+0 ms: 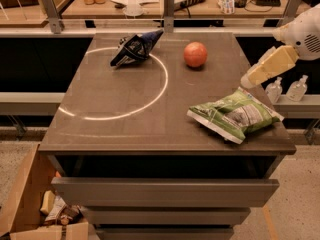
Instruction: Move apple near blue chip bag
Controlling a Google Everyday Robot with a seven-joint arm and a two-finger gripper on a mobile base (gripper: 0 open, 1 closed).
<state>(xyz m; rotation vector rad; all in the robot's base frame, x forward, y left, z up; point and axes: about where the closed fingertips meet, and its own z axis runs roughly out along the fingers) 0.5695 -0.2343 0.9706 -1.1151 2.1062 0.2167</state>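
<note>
gripper point(246, 82) at right edge of tabletop point(125, 129), green bag point(234, 115) just beneath it, open path to apple point(195, 54), blue chip bag point(135, 48) beyond

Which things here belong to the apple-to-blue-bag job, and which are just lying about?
Job: apple; blue chip bag; gripper, at the table right edge, above the green bag.
Lying about: green bag; two bottles beyond the right edge.

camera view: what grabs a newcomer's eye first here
The red apple sits at the far side of the table, right of the blue chip bag lying on a pale ring. Nearer, a green and white bag lies at the right edge, the tool close to its far corner.
</note>
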